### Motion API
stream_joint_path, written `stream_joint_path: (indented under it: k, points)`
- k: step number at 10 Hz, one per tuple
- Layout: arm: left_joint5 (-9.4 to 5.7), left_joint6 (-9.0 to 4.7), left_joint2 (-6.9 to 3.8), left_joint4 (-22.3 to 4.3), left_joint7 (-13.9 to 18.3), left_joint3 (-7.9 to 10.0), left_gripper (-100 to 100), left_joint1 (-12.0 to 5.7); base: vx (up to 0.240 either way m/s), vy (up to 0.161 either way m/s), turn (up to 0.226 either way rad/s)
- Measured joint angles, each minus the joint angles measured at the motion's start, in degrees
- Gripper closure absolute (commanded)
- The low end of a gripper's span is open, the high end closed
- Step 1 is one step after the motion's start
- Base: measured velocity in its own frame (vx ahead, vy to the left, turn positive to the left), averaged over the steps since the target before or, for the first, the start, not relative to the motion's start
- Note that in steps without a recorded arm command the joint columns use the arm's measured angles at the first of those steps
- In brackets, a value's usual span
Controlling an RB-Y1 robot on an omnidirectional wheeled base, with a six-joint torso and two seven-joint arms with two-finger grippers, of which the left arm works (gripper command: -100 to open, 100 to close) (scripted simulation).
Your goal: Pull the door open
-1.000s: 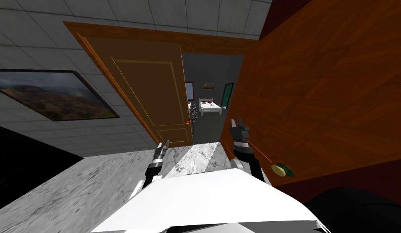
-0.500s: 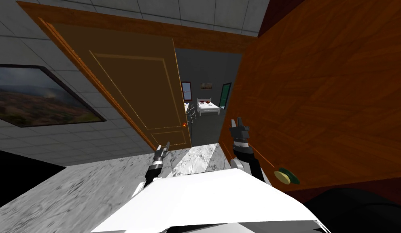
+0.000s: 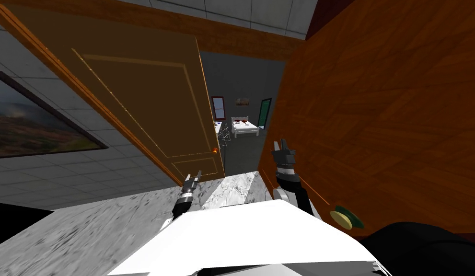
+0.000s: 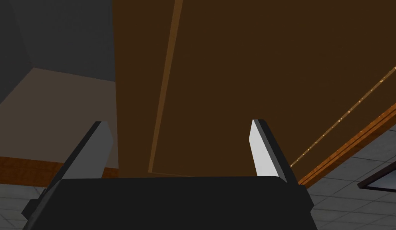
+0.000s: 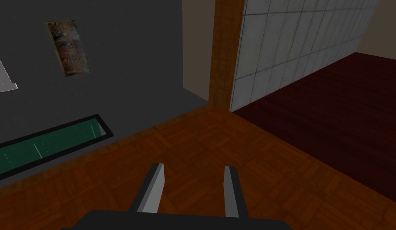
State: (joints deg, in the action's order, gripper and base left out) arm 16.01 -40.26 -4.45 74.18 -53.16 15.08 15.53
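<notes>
The door (image 3: 150, 96) is the biggest thing ahead, a brown panelled leaf on the left, standing ajar. Its free edge leaves a gap through which a grey room with a white bed (image 3: 243, 127) shows. Opposite it, on my right, a broad orange-brown wood-grain surface (image 3: 385, 105) runs down close beside the right arm and carries a small yellow-green disc (image 3: 345, 218) low down. A framed landscape picture (image 3: 30, 120) hangs on the tiled wall left of the door, and grey marbled floor (image 3: 87, 225) lies under both arms.

The left end effector (image 3: 194, 176) sits low, near the door's bottom corner and below the knob. Its wrist view shows the two fingers spread wide with nothing between them, looking up along the door face. The right end effector (image 3: 281, 144) is raised at the right side of the gap, its fingers parted by a narrower gap and likewise empty.

The knob (image 3: 215, 151) is a small orange ball just inside the free edge, above the lower panel. I judge the leaf rigid and fairly heavy, swinging only on its hinge arc. Pulling at the knob, far from the hinges, gives the best leverage. The knob looks round and smooth, so thin blade fingers could slip off it. The bare free edge is the other place to take hold.
</notes>
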Motion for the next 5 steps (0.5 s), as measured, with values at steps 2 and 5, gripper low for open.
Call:
stream_joint_path:
  k: [2,5]
  points:
    - [0.37,-0.64,0.16,-2.1,-2.1,0.67,-100,-0.48,0.117,-0.022,-0.06]
    - [0.92,-1.7,0.5,-5.4,-5.2,1.64,-100,-1.38,0.112,-0.024,-0.05]
